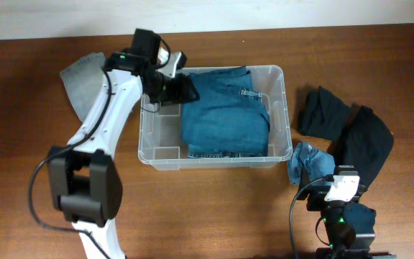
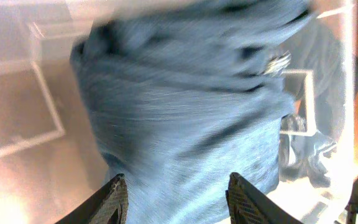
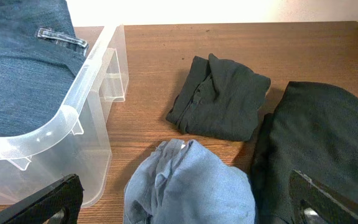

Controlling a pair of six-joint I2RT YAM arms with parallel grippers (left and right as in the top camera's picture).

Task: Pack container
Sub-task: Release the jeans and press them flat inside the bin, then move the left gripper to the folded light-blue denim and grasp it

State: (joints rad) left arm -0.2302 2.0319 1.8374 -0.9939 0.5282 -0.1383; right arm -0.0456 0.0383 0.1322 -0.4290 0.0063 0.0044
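Note:
The clear plastic container (image 1: 286,108) stands mid-table with folded blue jeans (image 1: 225,111) filling its right part. My left gripper (image 1: 180,88) is open at the container's back left, its fingers spread over the jeans' edge. In the left wrist view, the jeans (image 2: 185,112) lie between and below the open fingers (image 2: 178,199). My right gripper (image 1: 330,173) is open low over a crumpled light blue garment (image 1: 309,158). In the right wrist view, this garment (image 3: 188,186) lies between the wide-spread fingers (image 3: 185,208), with the container (image 3: 86,93) at left.
A folded black garment (image 1: 323,111) (image 3: 219,99) and a larger black garment (image 1: 369,144) (image 3: 322,137) lie right of the container. A grey cloth (image 1: 83,75) lies at the back left, partly under my left arm. The container's left part (image 1: 160,133) holds nothing.

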